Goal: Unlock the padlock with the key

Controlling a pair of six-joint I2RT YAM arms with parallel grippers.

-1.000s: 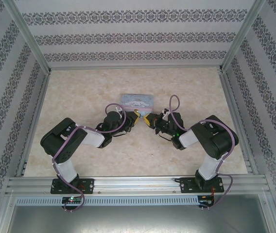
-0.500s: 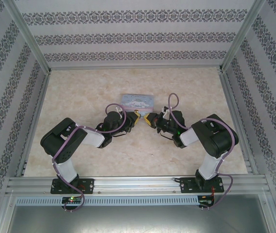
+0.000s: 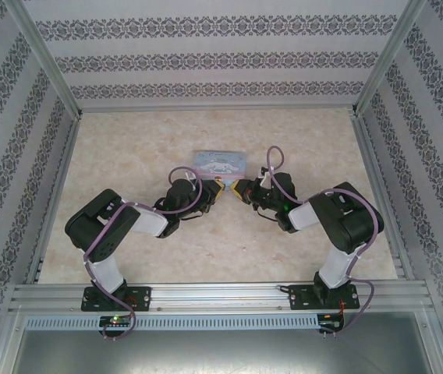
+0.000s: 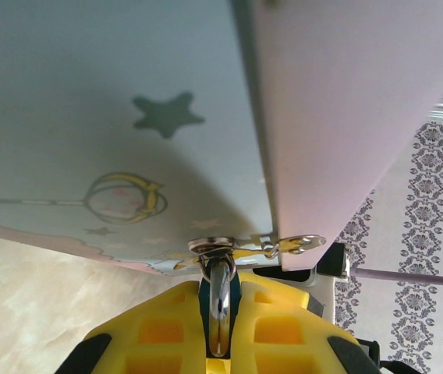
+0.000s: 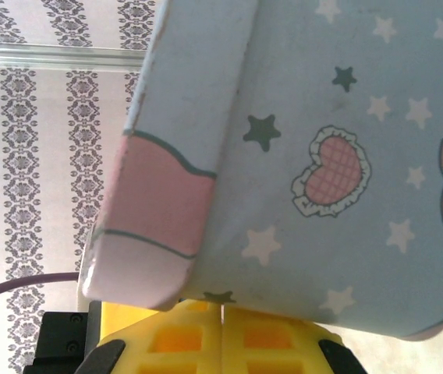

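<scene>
The padlock [image 4: 219, 300], hanging at the near edge of the tin [image 4: 89, 93], is being pinched by the left gripper [image 4: 220, 327], while the right gripper [image 5: 221, 315] is being held pressed together just right of it, whether on a key cannot be told, so unlocking is being judged not yet done.
</scene>
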